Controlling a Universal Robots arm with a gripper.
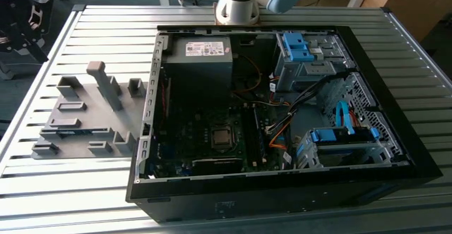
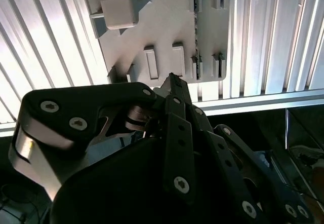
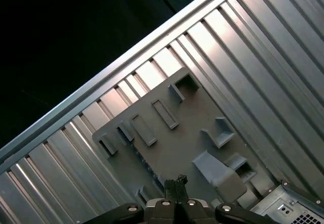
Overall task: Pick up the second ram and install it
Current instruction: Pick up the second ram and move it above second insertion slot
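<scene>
Above the grey moulded plastic tray (image 3: 187,143), black jointed gripper (image 3: 175,180) with fingertips pressed together, thin green-blue second ram (image 1: 73,133) edge-on in a tray slot, ribbed aluminium table (image 1: 84,191) beneath, open black computer case (image 1: 282,205) beside the tray

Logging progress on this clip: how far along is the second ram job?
Done: nothing that shows. The ram sits edge-on in its slot on the tray, outside the case. In hand: the gripper hangs over the tray, shut, with nothing visible between its fingers. Left: both the pick-up and the install.
</scene>
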